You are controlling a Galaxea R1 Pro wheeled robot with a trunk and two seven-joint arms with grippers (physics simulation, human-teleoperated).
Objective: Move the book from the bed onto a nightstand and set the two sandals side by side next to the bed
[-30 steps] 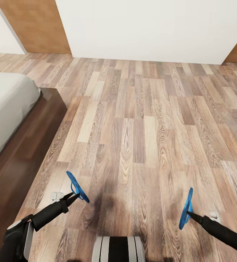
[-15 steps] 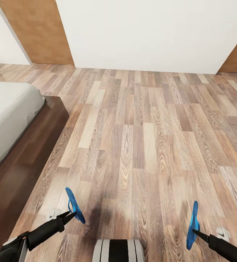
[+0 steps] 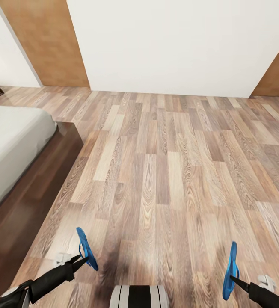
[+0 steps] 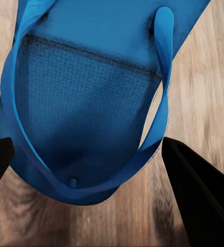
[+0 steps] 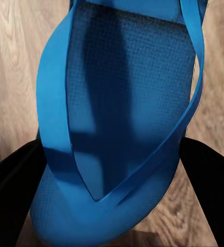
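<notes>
Each hand carries one bright blue sandal above the plank floor. My left gripper (image 3: 80,259) is shut on the left sandal (image 3: 86,249) at the lower left of the head view, close to the bed (image 3: 15,145). In the left wrist view that sandal (image 4: 86,98) sits between the dark fingers (image 4: 199,195). My right gripper (image 3: 233,279) is shut on the other sandal (image 3: 230,265) at the lower right; in the right wrist view the sandal (image 5: 122,128) hangs upright between the fingers (image 5: 214,190). The book is out of view; the nightstand's edge just shows at the far upper left of the head view.
The bed's dark wooden frame (image 3: 37,188) runs along the left side. Open plank floor (image 3: 169,162) stretches ahead to a white wall (image 3: 169,42). Brown doors stand at the far left (image 3: 45,42) and far right (image 3: 278,72).
The whole head view has shifted, with bed and wall lower and more of the left side showing, so the camera moved. Both grippers, still holding the sandals, sit lower in the picture.
</notes>
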